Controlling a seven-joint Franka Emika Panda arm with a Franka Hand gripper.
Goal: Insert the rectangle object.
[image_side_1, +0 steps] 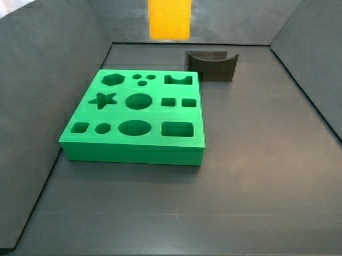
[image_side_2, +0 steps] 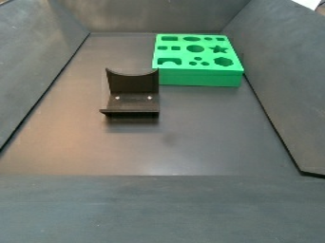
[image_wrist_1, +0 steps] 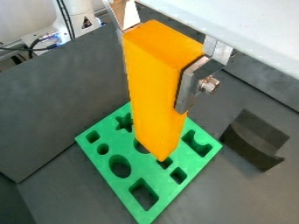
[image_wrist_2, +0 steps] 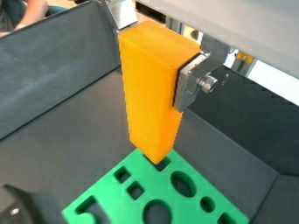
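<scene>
Wrist views: gripper (image_wrist_1: pixel 163 66) clamping rectangle object (image_wrist_1: pixel 156 87), raised above green board (image_wrist_2: pixel 152 197).

You have a green board (image_side_1: pixel 134 152) with shaped holes lying flat on the dark floor (image_side_1: pixel 254 190), near a corner in a side view. A small dark holder (image_side_1: pixel 211 64) stands apart from it, upright.

The rectangle object (image_wrist_1: pixel 156 92), smooth matt orange-yellow plastic, was clamped by the gripper (image_wrist_1: pixel 158 70) with its brushed silver metal fingers (image_wrist_1: pixel 194 86), above a matt green foam-like board (image_wrist_1: pixel 149 171).
</scene>
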